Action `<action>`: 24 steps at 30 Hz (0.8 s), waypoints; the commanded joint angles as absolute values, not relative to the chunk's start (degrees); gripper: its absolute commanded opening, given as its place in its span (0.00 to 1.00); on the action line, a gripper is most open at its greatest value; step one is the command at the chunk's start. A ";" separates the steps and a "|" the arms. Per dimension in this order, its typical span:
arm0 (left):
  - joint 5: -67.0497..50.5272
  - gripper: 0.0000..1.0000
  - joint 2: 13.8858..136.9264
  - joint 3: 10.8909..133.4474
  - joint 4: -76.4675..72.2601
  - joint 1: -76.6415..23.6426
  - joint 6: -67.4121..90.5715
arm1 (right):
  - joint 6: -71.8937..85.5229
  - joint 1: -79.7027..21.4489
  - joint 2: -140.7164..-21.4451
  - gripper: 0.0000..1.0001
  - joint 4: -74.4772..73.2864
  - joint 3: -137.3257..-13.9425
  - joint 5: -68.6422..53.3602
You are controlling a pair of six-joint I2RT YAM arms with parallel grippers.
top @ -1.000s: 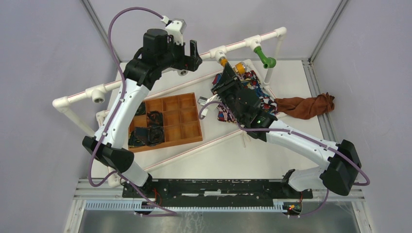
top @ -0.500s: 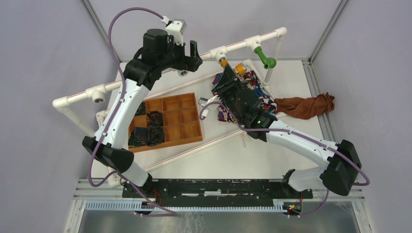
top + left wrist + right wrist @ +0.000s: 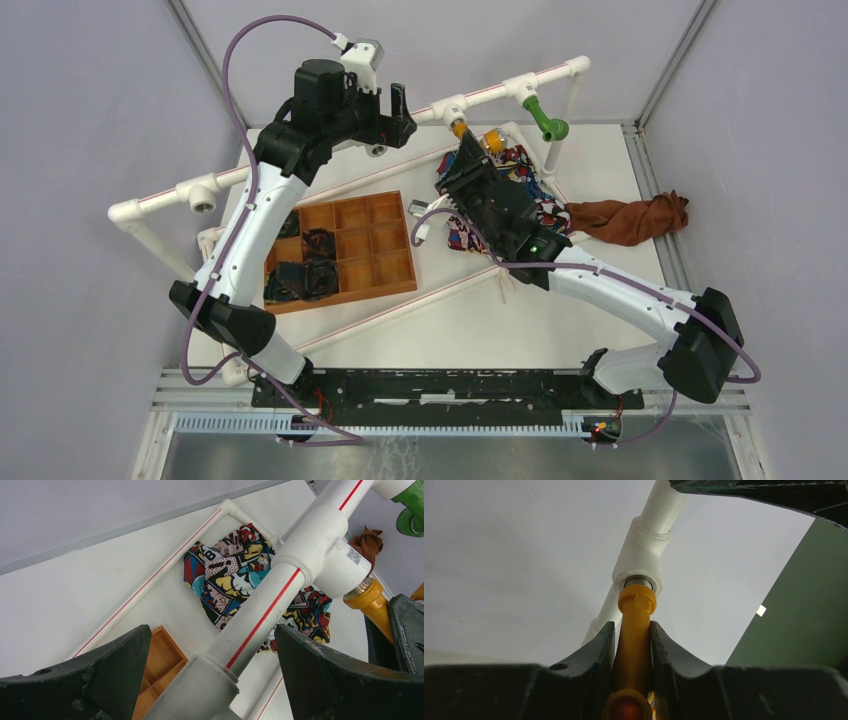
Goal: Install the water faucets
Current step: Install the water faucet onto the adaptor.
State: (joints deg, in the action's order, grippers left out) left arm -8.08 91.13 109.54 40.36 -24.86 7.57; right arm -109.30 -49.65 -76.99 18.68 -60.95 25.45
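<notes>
Stillness is holding across the last second, with nothing shifting. On the left, the left gripper [image 3: 212, 672] is straddling the white pipe [image 3: 260, 615], jaws spread wide. To its right, the right gripper [image 3: 633, 632] is clamping the orange-yellow faucet [image 3: 636, 600], its threads partly showing at the T-fitting [image 3: 640, 560], so screwing-in is probably unfinished. Far right, the green faucet [image 3: 545, 118] is hanging from its fitting.

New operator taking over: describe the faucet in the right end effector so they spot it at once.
Follow the raised white pipe rail running diagonally over the table to the T-fitting right of its middle. The orange-yellow faucet meets that fitting's threaded opening, clamped by the right end effector; the green faucet further right is ungripped.
</notes>
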 commanded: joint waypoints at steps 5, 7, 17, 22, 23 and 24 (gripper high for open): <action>-10.81 1.00 92.51 107.07 50.32 -25.58 8.44 | -107.23 -48.52 -78.39 0.00 17.79 -64.60 25.25; -10.90 1.00 92.44 107.05 50.33 -25.49 8.39 | -107.15 -48.44 -78.36 0.00 19.04 -64.05 25.08; -11.24 1.00 92.23 106.75 50.51 -25.53 8.09 | -102.34 -47.70 -80.16 0.00 17.48 -66.17 25.10; -11.94 1.00 92.29 106.70 50.54 -25.54 8.17 | -98.00 -47.21 -80.29 0.00 14.99 -67.79 23.10; -12.07 1.00 92.30 106.63 50.56 -25.51 8.17 | -97.40 -47.13 -80.22 0.00 14.89 -67.86 22.68; -12.17 1.00 92.31 106.57 50.50 -25.51 8.13 | -96.68 -46.95 -80.14 0.00 14.44 -67.97 22.17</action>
